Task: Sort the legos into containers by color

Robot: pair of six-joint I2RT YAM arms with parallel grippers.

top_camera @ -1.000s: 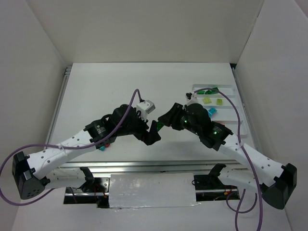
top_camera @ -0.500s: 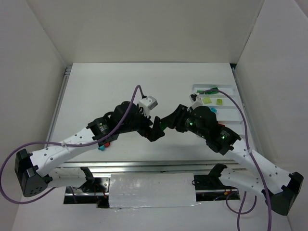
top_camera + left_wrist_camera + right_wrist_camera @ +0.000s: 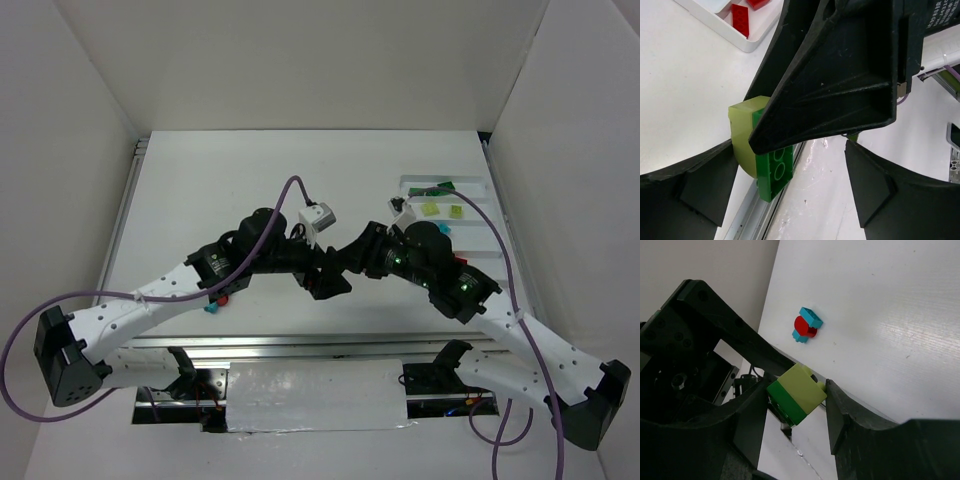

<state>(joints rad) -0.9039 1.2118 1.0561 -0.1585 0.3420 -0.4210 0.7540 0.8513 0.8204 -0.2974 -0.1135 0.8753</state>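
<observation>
Top external: right gripper [image 3: 342, 266] and left gripper [image 3: 328, 280] meet mid-table [image 3: 220, 180]; tray [image 3: 490, 222] at 2 o'clock. Right clamps a stacked green/yellow-green lego [image 3: 797, 394]. Left jaws spread, one finger [image 3: 710, 185] touching its yellow-green half. Cyan-red lego [image 3: 214, 303] loose at 8 o'clock.

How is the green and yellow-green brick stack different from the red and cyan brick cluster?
Colour and shape: the green and yellow-green stack is two boxy bricks, while the red and cyan cluster has a round red piece with cyan bricks on it.
Place: the stack sits between the fingers of the right gripper, while the cluster lies alone on the table, touched by nothing.
Both are joined pieces of two colours.
</observation>
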